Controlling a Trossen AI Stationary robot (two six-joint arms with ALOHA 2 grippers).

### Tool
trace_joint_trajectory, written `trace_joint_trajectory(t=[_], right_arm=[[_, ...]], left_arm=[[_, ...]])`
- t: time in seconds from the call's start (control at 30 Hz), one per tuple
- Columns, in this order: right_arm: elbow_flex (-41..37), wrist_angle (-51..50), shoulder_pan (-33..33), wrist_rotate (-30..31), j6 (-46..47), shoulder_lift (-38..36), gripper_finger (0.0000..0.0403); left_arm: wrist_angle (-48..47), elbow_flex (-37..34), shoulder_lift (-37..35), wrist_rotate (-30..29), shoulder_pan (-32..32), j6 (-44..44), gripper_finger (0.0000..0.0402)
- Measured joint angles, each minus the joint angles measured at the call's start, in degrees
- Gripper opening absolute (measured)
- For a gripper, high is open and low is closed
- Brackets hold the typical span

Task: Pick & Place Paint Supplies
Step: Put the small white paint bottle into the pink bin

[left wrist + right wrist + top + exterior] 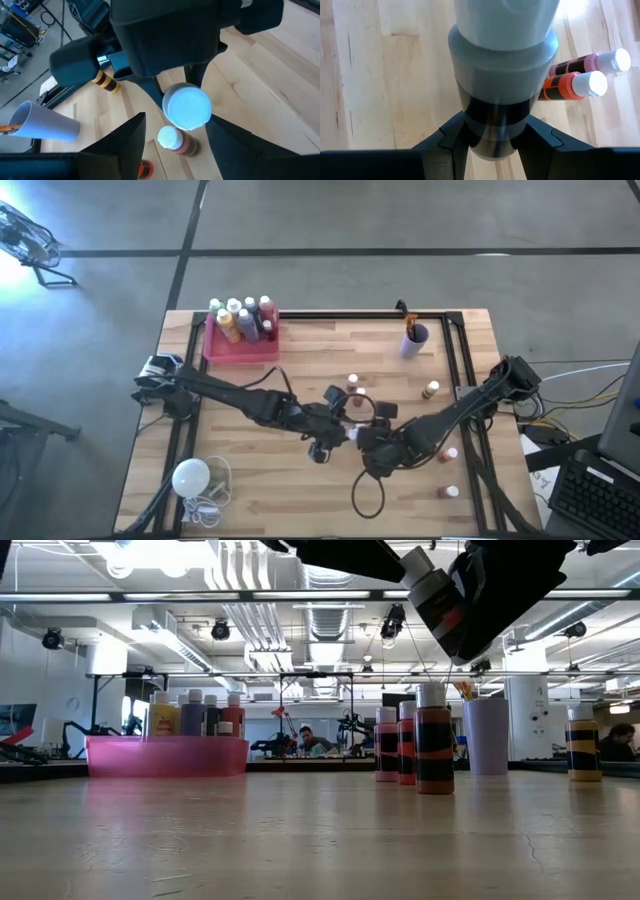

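So my right gripper [495, 135] is pinching the bottom end of a white-capped paint bottle [500, 75], one finger pressed on each side. It's a smooth round plastic thing with a dark label band, held up off the table and tilted, cap end leading. My left gripper [175, 120] is right there facing it, fingers spread wide, with that cap sitting between them (can't tell if they touch it). Both hands meet over the middle of the wood table [300, 500], a bit toward the near side.

Room to move is okay but not great. Straight under the hands there's a small reddish bottle [176, 141] standing upright, and an orange bottle [570, 86] and a pink bottle [582, 62] stand side by side close by.

Further out, the pink tray [240, 348] at the far-left corner already has a cluster of bottles [240, 315] standing in it. The light purple cup [415, 338] with brushes is at the far right, next to the black rail [465, 360]. White bulb [190, 477] sits near-left, well apart.
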Motion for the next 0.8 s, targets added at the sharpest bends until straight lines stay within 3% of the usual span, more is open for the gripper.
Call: trace_joint_trajectory(t=[0.8], right_arm=[[0.08,-0.15,-1.75,-1.6,-1.63,-0.02,0.0132]], left_arm=[[0.71,0.7,2.48,0.16,-0.09,2.25,0.0211]])
